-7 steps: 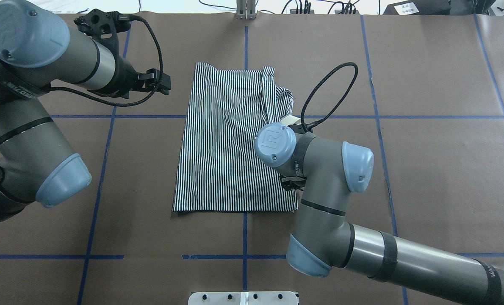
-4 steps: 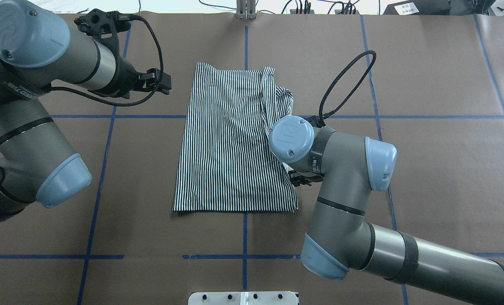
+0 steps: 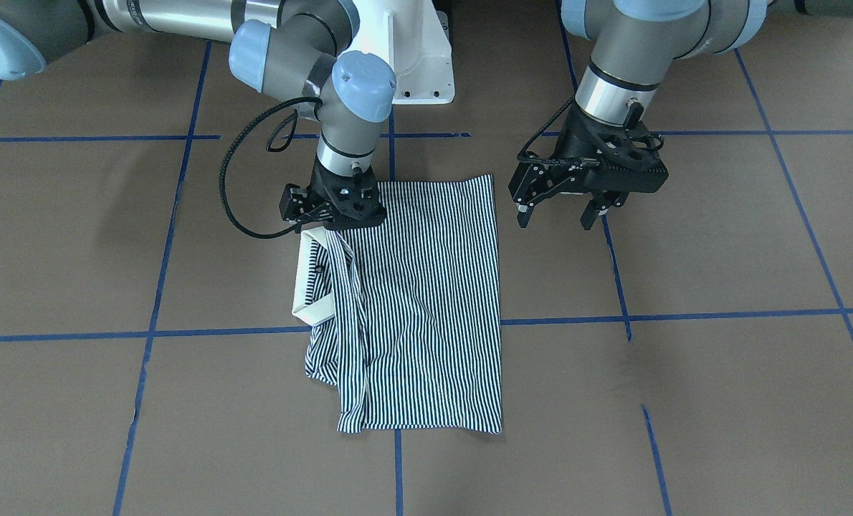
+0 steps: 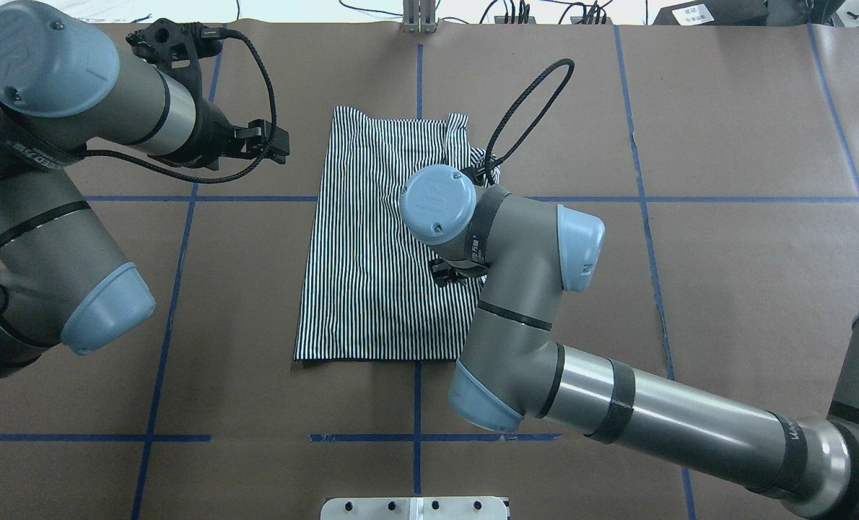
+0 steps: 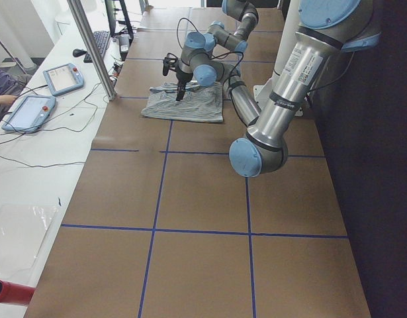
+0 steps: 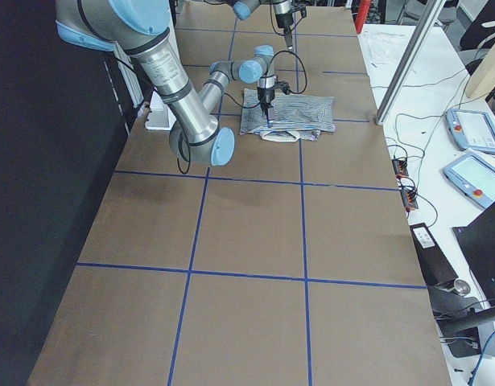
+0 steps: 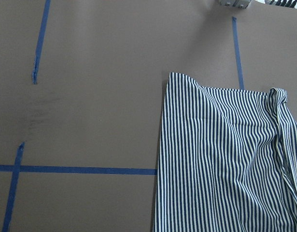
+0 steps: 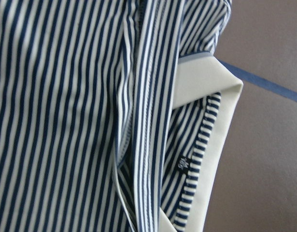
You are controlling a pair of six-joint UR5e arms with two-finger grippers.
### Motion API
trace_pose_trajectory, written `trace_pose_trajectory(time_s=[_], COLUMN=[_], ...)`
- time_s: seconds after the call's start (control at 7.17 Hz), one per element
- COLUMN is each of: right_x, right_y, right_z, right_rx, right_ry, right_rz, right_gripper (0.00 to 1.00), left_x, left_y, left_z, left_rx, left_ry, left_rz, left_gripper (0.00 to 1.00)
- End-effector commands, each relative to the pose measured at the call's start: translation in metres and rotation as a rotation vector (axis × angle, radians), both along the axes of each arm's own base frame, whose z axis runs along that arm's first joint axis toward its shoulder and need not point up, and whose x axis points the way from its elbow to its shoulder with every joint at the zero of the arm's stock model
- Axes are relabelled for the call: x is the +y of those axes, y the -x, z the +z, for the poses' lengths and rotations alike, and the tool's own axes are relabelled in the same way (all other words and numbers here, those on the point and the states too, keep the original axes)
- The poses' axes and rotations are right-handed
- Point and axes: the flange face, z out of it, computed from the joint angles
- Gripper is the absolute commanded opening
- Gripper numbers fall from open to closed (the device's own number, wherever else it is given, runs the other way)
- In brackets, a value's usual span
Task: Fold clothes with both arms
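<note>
- Brown paper covered the table (image 4: pixel 725 289), with blue tape lines (image 4: pixel 689 199) in a grid. Clock directions are from the overhead view, 12 = away from the robot.
- Striped polo shirt (image 4: pixel 372 238) lay flat near table centre, folded into a long rectangle. Long axis ran 12–6, across the centre tape line.
- Shirt's 3 o'clock side was doubled over. A loose strip of fabric ran along it and bunched toward 1 o'clock.
- Cream collar (image 3: pixel 313 309) stuck out past the 3 o'clock edge, lying on the paper. A small dark label (image 8: pixel 183 163) showed inside it.
- Right arm (image 4: pixel 660 426) reached in from 4 o'clock, wrist over the shirt's 3 o'clock half. Black cable (image 3: pixel 221 190) looped off that wrist.
- Right gripper (image 3: pixel 332 215) pointed down at the shirt's edge, by the collar's 6 o'clock end. Gripper body hid the fingers, so I couldn't tell if they were apart, together or pinching fabric.
- Right wrist camera showed stripes, collar and bare paper with blue tape close up.
- Left gripper (image 3: pixel 553 218) hung over bare paper at the shirt's 10 o'clock, apart from the fabric. Fingers were spread wide, nothing between them.
- Left arm (image 4: pixel 76 94) came in from 9 o'clock.
- White pedestal (image 3: pixel 416 57) stood at 6 o'clock.
</note>
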Motion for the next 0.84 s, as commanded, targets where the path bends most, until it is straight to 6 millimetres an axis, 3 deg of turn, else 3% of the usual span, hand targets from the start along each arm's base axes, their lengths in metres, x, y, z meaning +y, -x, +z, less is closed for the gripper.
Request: trace_pose_trajectory(time_s=[0.0, 0.28, 0.7], right_x=[-0.016, -0.029, -0.029], right_y=[0.018, 0.019, 0.019], right_z=[0.003, 0.016, 0.028], right_rx=[-0.016, -0.005, 0.014], right_ry=[-0.024, -0.024, -0.012], right_rz=[-0.001, 0.014, 0.014], right_gripper=[1.00, 1.00, 1.00], left_x=[-0.001, -0.001, -0.001], left_y=[0.000, -0.001, -0.001], left_z=[0.002, 0.001, -0.001], left_rx=[-0.001, 0.002, 0.004], left_ry=[0.001, -0.003, -0.005], left_rz=[-0.001, 0.000, 0.000], left_gripper=[1.00, 1.00, 1.00])
